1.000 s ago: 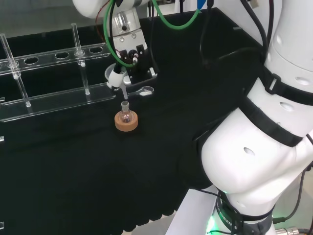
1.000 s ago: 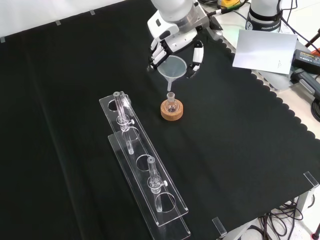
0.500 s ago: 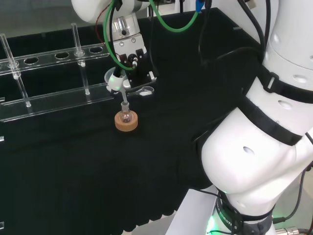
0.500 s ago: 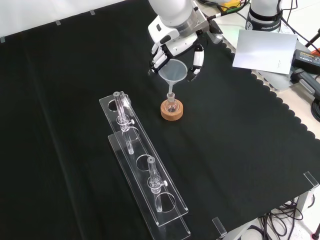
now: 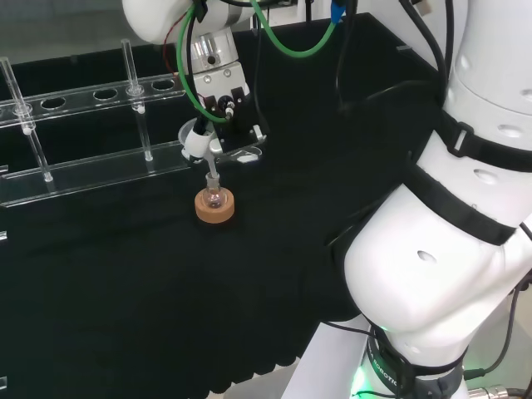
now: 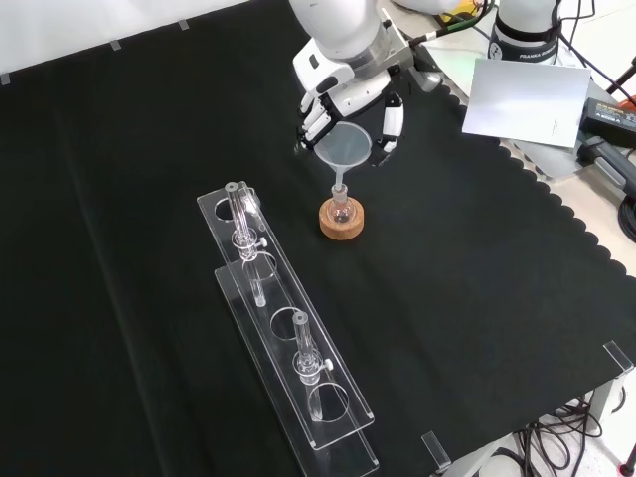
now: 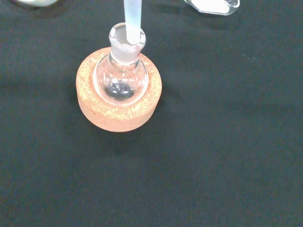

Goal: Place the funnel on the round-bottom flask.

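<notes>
- Over the middle of the black-clothed surface (image 5: 125, 274) in the head view, the robot hand (image 5: 218, 116) hangs above a small round-bottom flask (image 5: 214, 197) seated in a cork ring (image 5: 214, 209). The funnel (image 5: 202, 143) sits among its fingers, and the stem points down into the flask's neck. A clear test-tube rack (image 5: 91, 170) lies to the left.
- From the front view, the robot hand (image 6: 348, 94) comes in from the top with its fingers curled round the rim of the clear funnel (image 6: 344, 147). The bowl is upright, directly above the flask (image 6: 342, 209), and the stem reaches its mouth. The cork ring (image 6: 342, 221) stands just right of the far end of the rack (image 6: 288, 338), which holds 2 test tubes.
- Close up in the wrist view, the pale funnel stem (image 7: 132, 19) enters the flask's neck (image 7: 127, 40). The round glass body (image 7: 120, 82) rests centred in the cork ring (image 7: 118, 111) on the cloth.
</notes>
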Available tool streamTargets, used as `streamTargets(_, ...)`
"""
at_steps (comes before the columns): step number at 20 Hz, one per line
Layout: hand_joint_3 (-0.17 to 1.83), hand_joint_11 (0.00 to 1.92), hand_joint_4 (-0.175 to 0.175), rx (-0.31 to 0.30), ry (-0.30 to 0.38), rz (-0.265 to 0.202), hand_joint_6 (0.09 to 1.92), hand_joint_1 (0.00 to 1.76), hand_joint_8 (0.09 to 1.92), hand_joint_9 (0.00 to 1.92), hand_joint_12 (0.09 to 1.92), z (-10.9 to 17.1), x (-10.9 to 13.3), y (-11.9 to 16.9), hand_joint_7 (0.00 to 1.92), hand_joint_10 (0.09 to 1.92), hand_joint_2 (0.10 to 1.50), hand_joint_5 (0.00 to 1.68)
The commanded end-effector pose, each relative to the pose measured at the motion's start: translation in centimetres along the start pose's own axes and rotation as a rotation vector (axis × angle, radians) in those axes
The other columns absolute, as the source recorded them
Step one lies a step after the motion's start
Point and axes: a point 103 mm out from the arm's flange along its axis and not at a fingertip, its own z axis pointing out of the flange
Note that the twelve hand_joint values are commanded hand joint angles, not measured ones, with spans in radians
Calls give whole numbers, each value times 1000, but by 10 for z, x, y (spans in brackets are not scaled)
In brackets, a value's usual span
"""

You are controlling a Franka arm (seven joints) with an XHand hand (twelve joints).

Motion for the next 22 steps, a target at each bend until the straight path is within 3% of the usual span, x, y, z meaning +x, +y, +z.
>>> streamTargets(1,615,611,-91,9,7,-5,87,734,795,886,1259,15,0,8,497,644,717,468)
streamTargets(22,615,591,-93,35,23,-21,87,733,804,798,1266,36,3,16,438,646,713,451)
